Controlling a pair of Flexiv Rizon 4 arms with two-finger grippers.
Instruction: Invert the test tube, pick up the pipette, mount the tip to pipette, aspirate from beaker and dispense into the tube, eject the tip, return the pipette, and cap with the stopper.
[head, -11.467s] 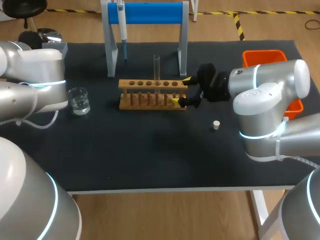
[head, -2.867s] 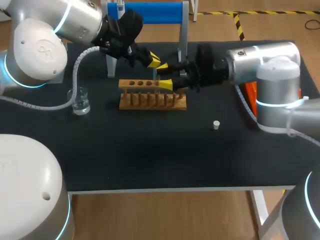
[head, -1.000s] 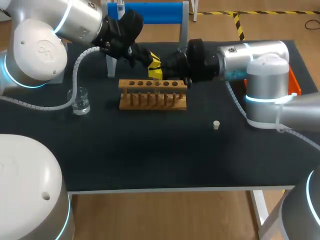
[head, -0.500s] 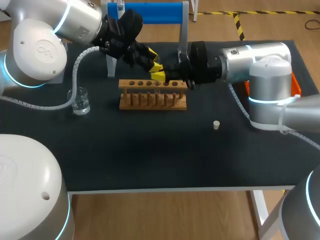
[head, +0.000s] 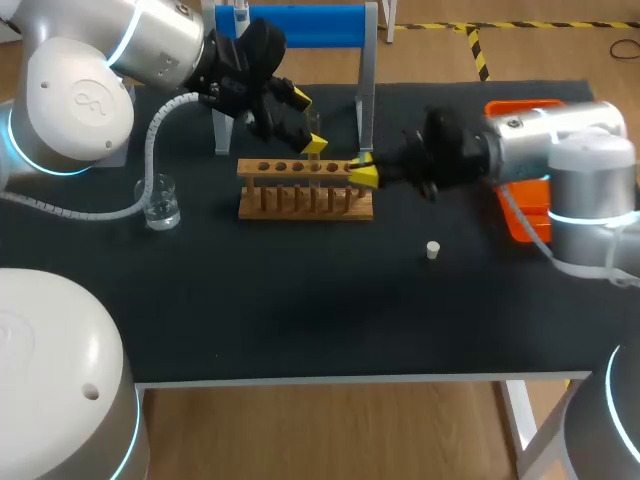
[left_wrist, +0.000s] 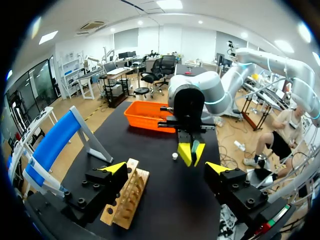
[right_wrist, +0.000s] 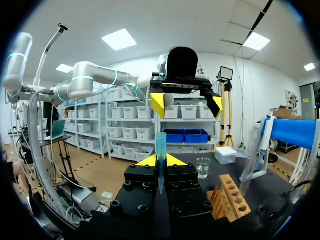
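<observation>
My right gripper (head: 362, 172) hangs just right of the wooden rack (head: 305, 190), shut on the blue pipette tip (right_wrist: 160, 142), which stands up between its yellow tips (right_wrist: 160, 161). My left gripper (head: 308, 122) is above the rack's back edge, open and holding nothing. It faces the right gripper (left_wrist: 191, 152) across a gap. The pipette (head: 244, 50) hangs on the blue stand (head: 290, 25). Left of the rack stands the water beaker (head: 158, 203). On the mat at the front right lies the small white stopper (head: 432, 250).
An orange bin (left_wrist: 150, 115) sits at the table's right edge, behind my right arm. The stand's grey legs (head: 365, 95) rise just behind the rack. Black mat lies open in front of the rack.
My left gripper has opened and let go of the pipette tip. My right arm has drawn back to the right, carrying the pipette tip with it.
</observation>
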